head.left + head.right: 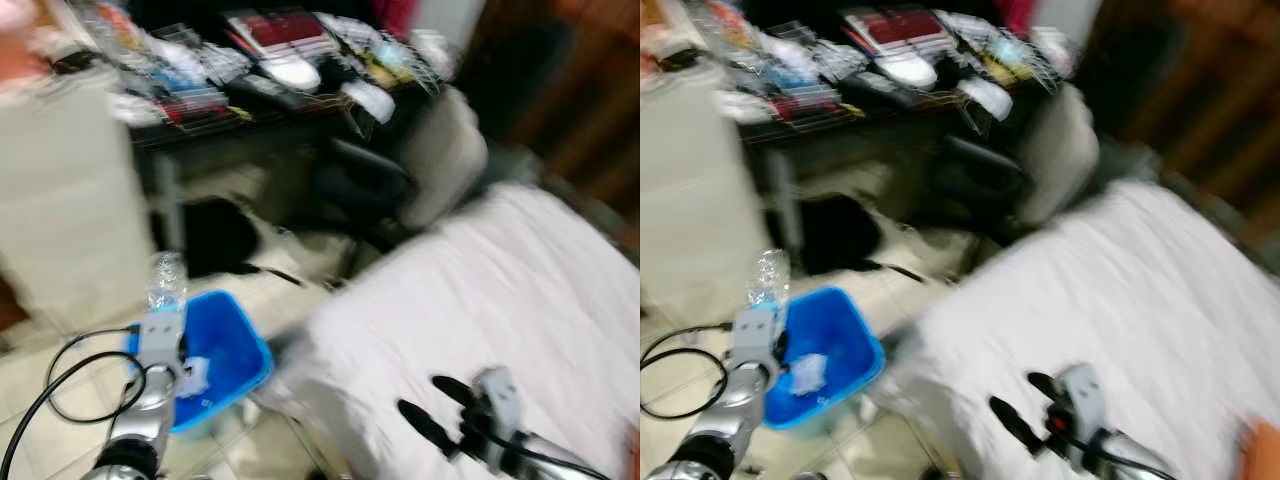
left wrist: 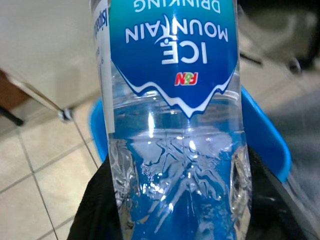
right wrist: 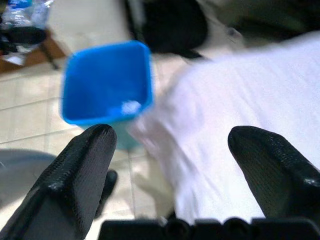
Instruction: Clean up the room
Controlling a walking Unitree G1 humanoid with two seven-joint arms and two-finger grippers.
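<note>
My left claw (image 1: pixel 165 300) gripped a water bottle (image 1: pixel 166 282), held tilted at the far left rim of the blue bin (image 1: pixel 240 345) on the tiled floor. I judged the step to be binning it; next I needed to carry it over the opening and let go. My right claw (image 1: pixel 435 405) hung open over the white bed (image 1: pixel 500 280), empty. A cluttered desk (image 1: pixel 250 70), a chair (image 1: pixel 400 170) and a black bag crowded the floor nearby.
</note>
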